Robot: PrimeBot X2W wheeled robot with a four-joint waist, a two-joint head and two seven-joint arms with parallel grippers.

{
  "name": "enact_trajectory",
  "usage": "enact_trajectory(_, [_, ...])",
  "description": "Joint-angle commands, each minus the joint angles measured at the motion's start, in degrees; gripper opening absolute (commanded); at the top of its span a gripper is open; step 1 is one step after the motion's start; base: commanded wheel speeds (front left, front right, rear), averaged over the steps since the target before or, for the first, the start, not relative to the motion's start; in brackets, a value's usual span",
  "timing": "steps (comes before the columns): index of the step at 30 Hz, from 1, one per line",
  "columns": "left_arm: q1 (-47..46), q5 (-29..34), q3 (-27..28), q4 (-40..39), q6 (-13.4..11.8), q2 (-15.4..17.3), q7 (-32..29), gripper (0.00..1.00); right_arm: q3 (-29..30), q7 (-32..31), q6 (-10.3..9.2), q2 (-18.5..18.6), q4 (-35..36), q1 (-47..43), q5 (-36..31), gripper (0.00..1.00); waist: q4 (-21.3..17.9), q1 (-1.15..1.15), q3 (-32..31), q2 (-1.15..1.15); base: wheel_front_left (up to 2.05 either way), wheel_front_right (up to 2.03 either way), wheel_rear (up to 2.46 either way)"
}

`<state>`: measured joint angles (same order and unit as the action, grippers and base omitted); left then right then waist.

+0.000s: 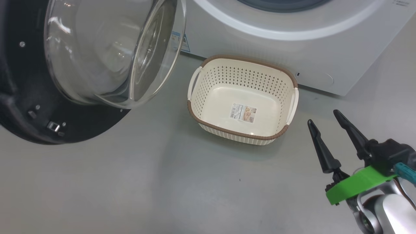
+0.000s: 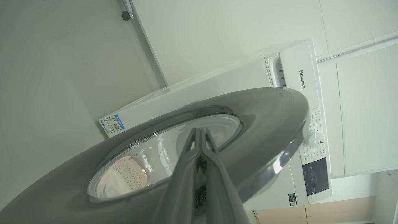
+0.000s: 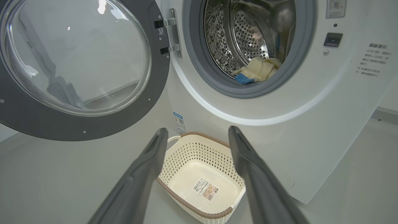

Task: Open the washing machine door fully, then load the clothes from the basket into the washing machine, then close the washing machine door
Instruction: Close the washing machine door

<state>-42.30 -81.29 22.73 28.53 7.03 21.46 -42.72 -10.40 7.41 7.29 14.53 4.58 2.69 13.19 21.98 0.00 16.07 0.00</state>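
The washing machine door (image 1: 29,107) hangs swung out at the left, its glass bowl (image 1: 110,52) bulging toward me. Pale yellow and blue clothes (image 3: 259,69) lie in the steel drum of the washing machine (image 3: 311,124). In front of the machine, the cream basket (image 1: 240,60) sits on the floor with just a label inside. My right gripper (image 1: 323,118) hovers open and empty to the right of the basket (image 3: 199,152), which shows below it in the right wrist view. My left gripper (image 2: 199,130) is shut, fingers together, at the door's outer face (image 2: 267,115); whether it touches is unclear.
Grey floor (image 1: 162,188) spreads in front of the basket and under the door. The machine's white front (image 1: 260,45) closes off the far side. Its control panel and knob (image 2: 314,138) show beyond the door's edge. White wall panels (image 2: 357,109) stand behind.
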Motion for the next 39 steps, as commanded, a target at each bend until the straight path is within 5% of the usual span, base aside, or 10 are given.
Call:
enact_trajectory(1, [0.1, -0.8, 0.3, -3.2, 0.0, 2.0, -1.3, 0.0, -1.1, 0.9, 0.2, 0.1, 1.3, 0.6, 0.5, 1.0, 0.0, 0.0, -0.5, 0.0, 0.0, 0.0, 0.0])
enact_trajectory(22, [2.9, -1.9, -6.6, -16.9, -2.2, -7.7, -4.7, 0.0, -2.6, 4.1, 0.2, -2.5, -3.0, 1.2, 1.5, 1.0, -1.8, 0.0, -3.3, 0.0, 0.0, 0.0, 0.0])
enact_trajectory(39, [5.2, -0.7, -10.7, -21.2, -2.4, -14.2, -2.7, 0.0, -1.2, 6.2, 0.2, -4.1, -4.6, 1.1, 0.7, 1.0, -8.6, 0.0, -5.2, 0.0, 0.0, 0.0, 0.0])
